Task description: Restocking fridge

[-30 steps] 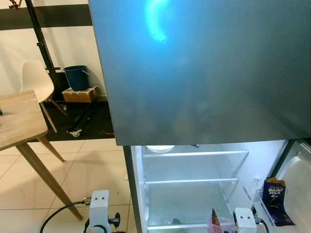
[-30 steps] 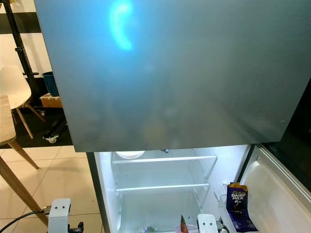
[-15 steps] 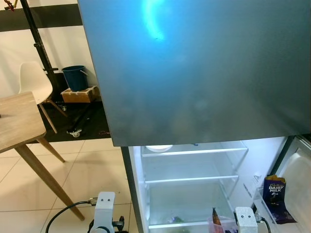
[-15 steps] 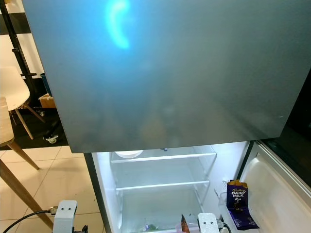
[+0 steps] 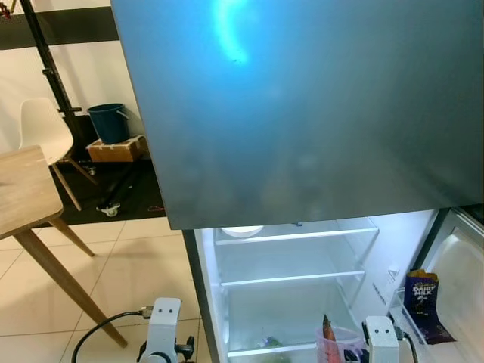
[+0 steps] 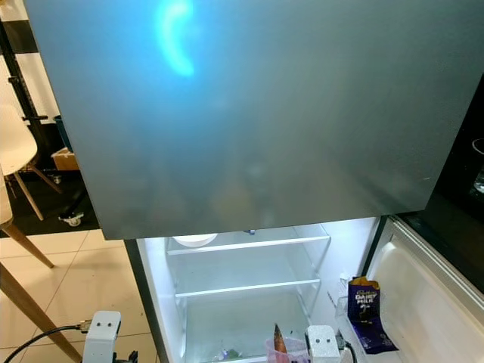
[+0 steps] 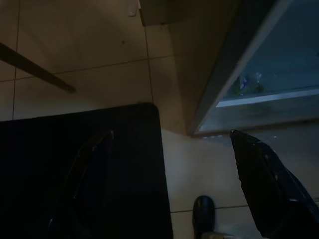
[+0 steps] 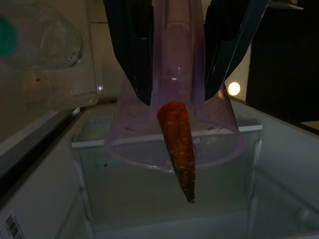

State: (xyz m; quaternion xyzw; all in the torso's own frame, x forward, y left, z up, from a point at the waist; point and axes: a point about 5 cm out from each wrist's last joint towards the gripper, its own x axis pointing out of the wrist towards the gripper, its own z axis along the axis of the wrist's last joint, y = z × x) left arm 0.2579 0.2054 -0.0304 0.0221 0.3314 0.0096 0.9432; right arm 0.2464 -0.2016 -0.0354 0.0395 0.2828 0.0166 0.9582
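A clear pink cup (image 8: 174,124) with a carrot (image 8: 178,147) standing in it is clamped between the right gripper's (image 8: 177,55) fingers, low before the open fridge (image 5: 295,280). The left gripper (image 7: 169,184) is spread wide over the floor beside the fridge.

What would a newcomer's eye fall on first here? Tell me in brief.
The big grey freezer door with a blue glare, above the lit, open fridge compartment. Low in front of it, the right gripper holds a clear purple cup with a carrot; a Dairy Milk bag stands in the door rack.
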